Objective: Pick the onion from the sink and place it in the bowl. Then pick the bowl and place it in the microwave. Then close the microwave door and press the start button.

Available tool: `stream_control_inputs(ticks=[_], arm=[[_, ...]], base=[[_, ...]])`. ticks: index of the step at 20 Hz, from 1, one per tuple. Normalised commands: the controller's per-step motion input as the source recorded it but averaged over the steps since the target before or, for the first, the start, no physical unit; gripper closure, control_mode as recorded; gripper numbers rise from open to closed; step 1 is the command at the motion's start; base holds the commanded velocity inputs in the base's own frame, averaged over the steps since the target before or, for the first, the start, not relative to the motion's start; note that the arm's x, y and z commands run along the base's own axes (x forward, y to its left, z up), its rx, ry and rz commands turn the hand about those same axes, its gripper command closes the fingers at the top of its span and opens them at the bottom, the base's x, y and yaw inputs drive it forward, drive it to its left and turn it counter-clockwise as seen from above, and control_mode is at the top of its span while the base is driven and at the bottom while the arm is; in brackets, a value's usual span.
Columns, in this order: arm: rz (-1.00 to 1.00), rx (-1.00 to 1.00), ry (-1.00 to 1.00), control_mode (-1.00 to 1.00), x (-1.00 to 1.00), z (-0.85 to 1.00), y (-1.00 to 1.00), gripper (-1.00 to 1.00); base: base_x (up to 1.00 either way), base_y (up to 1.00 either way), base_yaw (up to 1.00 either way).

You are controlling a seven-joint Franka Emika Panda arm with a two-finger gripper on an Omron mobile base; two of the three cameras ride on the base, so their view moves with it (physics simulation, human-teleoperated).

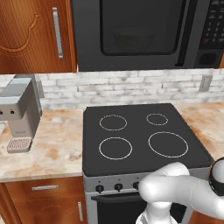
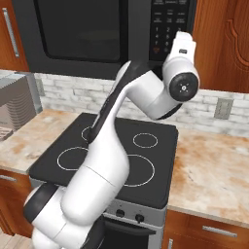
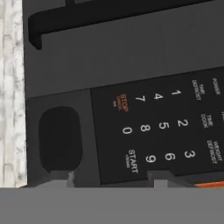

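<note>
The black microwave [image 1: 87, 39] hangs above the stove with its door [image 1: 140, 26] shut and the long bar handle [image 1: 186, 30] beside the keypad [image 1: 214, 26]. A faint round shape shows behind the dark glass; I cannot tell what it is. The onion and the sink are out of view. My hand [image 2: 184, 46] is raised against the keypad [image 2: 165, 24]. In the hand view my gripper [image 3: 110, 176] is open, holding nothing, very close to the keypad, with the START button [image 3: 131, 161] just above and between the fingertips [image 3: 61, 175].
A black stovetop [image 1: 144, 135] with four rings lies below the microwave. A grey coffee machine [image 1: 19, 113] stands on the marble counter [image 1: 57, 148] at left. Wooden cabinets [image 1: 30, 30] flank the microwave. A wall outlet [image 1: 204, 82] sits on the brick backsplash.
</note>
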Motion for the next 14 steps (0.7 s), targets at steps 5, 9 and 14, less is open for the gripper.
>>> stream_control_inputs(ticks=[5, 9, 14], arm=[[0.00, 0.00, 0.00, -1.00, 0.57, 0.12, -0.06, 1.00], [0.00, 0.00, 0.00, -1.00, 0.48, 0.13, -0.09, 1.00], [0.00, 0.00, 0.00, -1.00, 0.17, 0.20, -0.23, 1.00]], base=[[0.00, 0.00, 0.00], [0.00, 0.00, 0.00], [0.00, 0.00, 0.00]])
